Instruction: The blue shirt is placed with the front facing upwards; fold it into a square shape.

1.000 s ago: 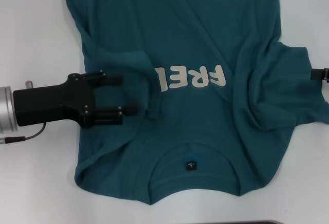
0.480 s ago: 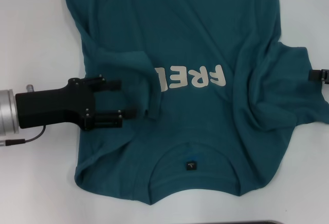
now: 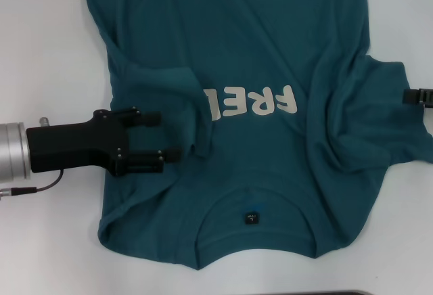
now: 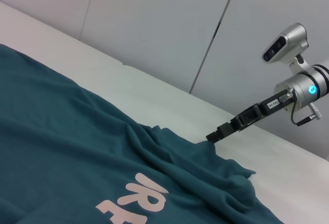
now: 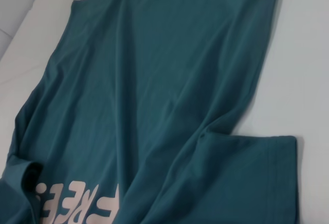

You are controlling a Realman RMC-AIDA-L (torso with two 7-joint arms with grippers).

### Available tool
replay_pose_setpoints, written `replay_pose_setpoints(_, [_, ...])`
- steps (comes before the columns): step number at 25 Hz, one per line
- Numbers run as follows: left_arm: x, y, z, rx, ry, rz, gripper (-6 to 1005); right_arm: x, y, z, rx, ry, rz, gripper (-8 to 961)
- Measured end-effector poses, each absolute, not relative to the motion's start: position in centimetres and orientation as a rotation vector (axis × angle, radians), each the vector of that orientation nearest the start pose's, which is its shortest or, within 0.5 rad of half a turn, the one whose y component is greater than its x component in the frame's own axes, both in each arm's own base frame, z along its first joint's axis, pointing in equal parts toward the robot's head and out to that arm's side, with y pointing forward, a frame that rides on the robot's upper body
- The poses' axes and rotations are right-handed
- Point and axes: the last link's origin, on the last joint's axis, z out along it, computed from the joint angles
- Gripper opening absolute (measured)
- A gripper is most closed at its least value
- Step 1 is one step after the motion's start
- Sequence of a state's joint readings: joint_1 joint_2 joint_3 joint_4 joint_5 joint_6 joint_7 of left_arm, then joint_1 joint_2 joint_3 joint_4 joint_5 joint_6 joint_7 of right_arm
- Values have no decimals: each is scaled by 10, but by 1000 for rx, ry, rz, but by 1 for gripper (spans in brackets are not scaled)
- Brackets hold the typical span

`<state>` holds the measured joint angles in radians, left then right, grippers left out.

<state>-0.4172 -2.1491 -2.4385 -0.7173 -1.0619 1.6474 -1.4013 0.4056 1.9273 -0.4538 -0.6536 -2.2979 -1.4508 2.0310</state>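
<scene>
The blue shirt (image 3: 257, 38) lies front up on the white table (image 3: 47, 38), its collar and black neck label (image 3: 251, 217) nearest me. Its left sleeve (image 3: 169, 88) is folded in over the chest and hides the end of the cream letters (image 3: 260, 102). My left gripper (image 3: 169, 134) hovers open over the shirt's left side, right above that folded sleeve, with nothing between its fingers. The rumpled right sleeve (image 3: 385, 119) reaches the right edge, where only the tip of my right gripper (image 3: 416, 97) shows. The left wrist view shows the right gripper (image 4: 226, 130) at that sleeve's edge.
Bare white tabletop borders the shirt on the left and right. Grey wall panels (image 4: 154, 23) stand behind the table's far side in the left wrist view. The shirt's hem end runs out of the head view's top.
My left gripper has drifted a little toward the near edge, still open. The right gripper's tip has edged slightly inward at the sleeve. The shirt has not changed.
</scene>
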Motion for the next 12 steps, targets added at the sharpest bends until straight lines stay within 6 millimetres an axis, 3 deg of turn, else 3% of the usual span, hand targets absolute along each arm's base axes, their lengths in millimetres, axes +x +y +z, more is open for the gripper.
replay_pose_setpoints(12, [-275,280,-24,-2825,-756,-711,874,378,301,74,-2120,1638,431,886])
